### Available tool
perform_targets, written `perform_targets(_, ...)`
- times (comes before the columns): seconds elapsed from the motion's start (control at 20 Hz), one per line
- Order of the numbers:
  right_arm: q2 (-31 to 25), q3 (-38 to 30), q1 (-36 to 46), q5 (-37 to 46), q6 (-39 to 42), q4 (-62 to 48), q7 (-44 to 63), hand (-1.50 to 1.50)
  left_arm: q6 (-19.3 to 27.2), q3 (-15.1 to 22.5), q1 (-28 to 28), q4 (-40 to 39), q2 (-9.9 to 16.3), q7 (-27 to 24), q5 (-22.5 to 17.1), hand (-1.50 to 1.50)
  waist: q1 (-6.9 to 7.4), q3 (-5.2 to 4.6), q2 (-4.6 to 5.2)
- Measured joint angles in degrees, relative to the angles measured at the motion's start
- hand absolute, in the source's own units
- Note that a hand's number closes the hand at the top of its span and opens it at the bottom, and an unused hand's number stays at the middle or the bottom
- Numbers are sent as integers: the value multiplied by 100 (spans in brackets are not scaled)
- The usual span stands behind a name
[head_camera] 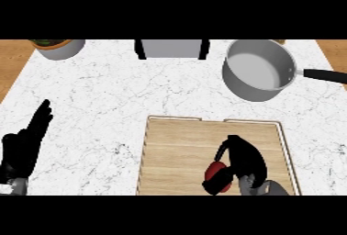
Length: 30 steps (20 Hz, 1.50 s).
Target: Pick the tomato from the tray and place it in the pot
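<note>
On the tray [176, 137] we curl our right hand [243, 158] around the tomato [215, 170]; our left hand [24, 142] rests open, the pot [261, 69] beyond

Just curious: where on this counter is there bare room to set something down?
Bare marble lies between the left hand and tray, and between tray and pot. Crowded: the tray's near end, where the right hand curls around the tomato.
</note>
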State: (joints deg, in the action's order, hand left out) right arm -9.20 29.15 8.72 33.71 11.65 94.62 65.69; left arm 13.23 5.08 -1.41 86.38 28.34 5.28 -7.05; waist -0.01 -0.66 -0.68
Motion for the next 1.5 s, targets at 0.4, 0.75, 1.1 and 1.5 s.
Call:
perform_targets(0.4, -260, 156, 426, 14, 502, -164, -1068, 150, -91, -44, 88, -86, -117, -26, 97, 0, 69, 38, 51)
perform_targets(0.75, -775, 511, 1260, 562, 618, -480, -2660, 150, -96, -72, 130, -118, -175, 10, 177, 0, 87, 64, 74)
perform_targets(1.1, -1064, 360, 1854, 1676, -34, 201, -2590, 150, -156, -165, 38, -115, -156, -8, 194, 0, 1, 65, 42)
perform_targets(1.5, -1002, -530, 2207, 1971, -446, 918, -2366, 150, -224, -279, 55, -161, -220, -25, 243, 0, -5, 65, 55)
